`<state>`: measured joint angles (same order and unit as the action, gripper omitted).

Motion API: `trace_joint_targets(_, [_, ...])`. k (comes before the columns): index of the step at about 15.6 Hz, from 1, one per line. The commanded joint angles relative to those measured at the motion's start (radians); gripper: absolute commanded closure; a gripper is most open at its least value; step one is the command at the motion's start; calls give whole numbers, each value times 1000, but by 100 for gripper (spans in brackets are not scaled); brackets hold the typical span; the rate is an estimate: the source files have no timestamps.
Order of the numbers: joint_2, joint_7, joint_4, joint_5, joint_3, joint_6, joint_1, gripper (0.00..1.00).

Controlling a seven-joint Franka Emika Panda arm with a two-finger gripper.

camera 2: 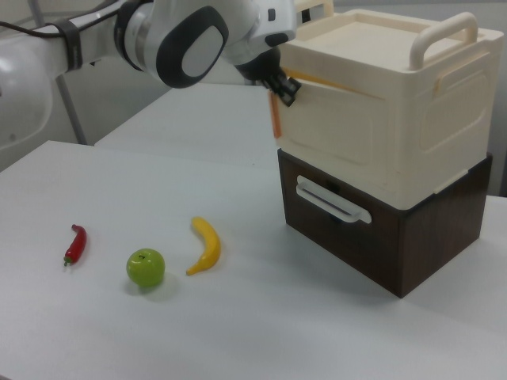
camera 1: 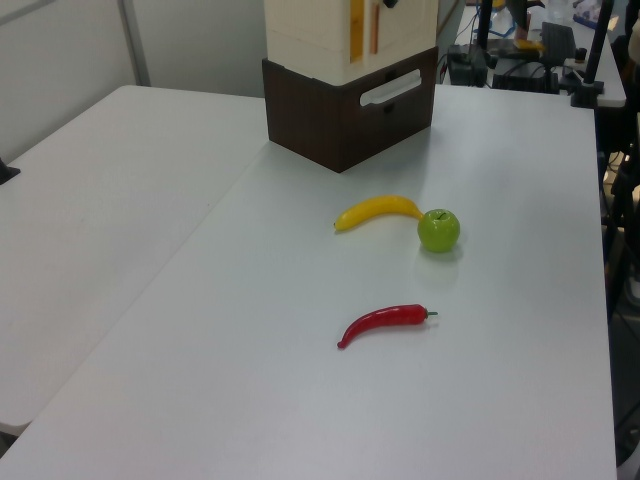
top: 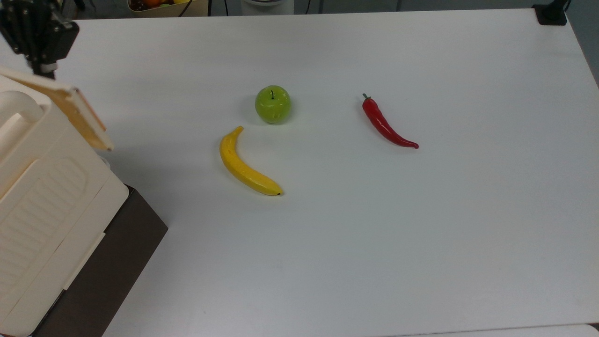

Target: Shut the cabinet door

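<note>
The cabinet door (top: 80,118) is a pale-beige panel on the cream cabinet (top: 42,196) at the top view's left. It stands almost against the cabinet front, and a thin orange strip of the inside shows along its free edge (camera 2: 275,117). In the right view the door (camera 2: 348,131) faces the table. My gripper (camera 2: 285,89) is dark and touches the door's upper corner at the free edge. From the top it appears as my gripper (top: 43,65) just behind the door's edge. In the left view the door (camera 1: 400,25) covers most of the opening.
The cabinet sits on a dark brown drawer unit (camera 2: 372,237) with a white handle (camera 2: 333,199). On the white table (top: 421,234) lie a yellow banana (top: 245,164), a green apple (top: 273,104) and a red chilli (top: 386,124), all apart from the cabinet.
</note>
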<state>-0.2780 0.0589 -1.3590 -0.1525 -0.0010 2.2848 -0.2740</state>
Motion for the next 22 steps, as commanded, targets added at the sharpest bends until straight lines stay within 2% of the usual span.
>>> trace_joint_targets(1, [-6,21,-15,8,-4,106,4,100])
trace_joint_targets(10, [-20,19,-19,14,-4,165,3,100])
trace_joint_targets(18, [-17,9,-23,14,-4,156,7,100])
trace_joint_targets(22, [31,10,-103,50,-4,101,51,100])
